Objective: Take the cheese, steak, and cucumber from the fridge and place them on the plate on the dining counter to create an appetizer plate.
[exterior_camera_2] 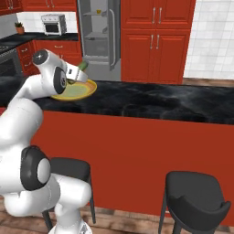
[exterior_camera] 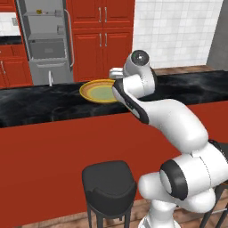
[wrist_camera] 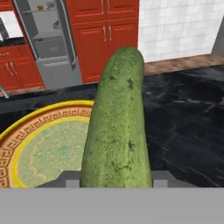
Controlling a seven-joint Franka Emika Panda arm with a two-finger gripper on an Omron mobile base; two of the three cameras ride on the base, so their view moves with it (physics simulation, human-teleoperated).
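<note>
Cucumber sits clenched in the gripper, sticking out just above the right edge of the yellow-rimmed plate on the black table. The plate looks bare. I think the arm should slide over the green middle, go down low, and only then let go, so the round cucumber does not roll off.

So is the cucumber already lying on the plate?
No, the cucumber is held in the jaws above the plate, whose centre is bare.
</note>
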